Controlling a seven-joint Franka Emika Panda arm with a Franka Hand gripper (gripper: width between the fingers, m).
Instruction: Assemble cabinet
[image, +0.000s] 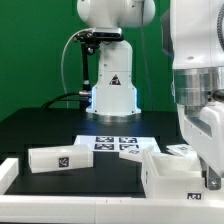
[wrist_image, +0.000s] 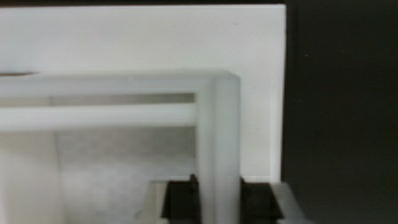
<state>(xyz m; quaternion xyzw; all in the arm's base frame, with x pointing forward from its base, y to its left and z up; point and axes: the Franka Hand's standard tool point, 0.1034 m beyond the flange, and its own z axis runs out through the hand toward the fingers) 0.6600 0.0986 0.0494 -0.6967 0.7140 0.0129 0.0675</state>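
The cabinet's open white box (image: 172, 172) stands on the black table at the exterior view's right front. My gripper (image: 211, 176) comes down on the box's right side. In the wrist view the two dark fingers (wrist_image: 175, 200) sit on either side of a thin white wall (wrist_image: 217, 130) of the box, and the gripper (wrist_image: 219, 197) is shut on that wall. A loose white panel block (image: 60, 158) with a tag lies to the exterior view's left. Another tagged white piece (image: 182, 150) lies just behind the box. No knob shows.
The marker board (image: 115, 143) lies flat mid-table in front of the robot's base (image: 112, 92). A white rim (image: 8, 175) borders the table at the front left. Green backdrop behind.
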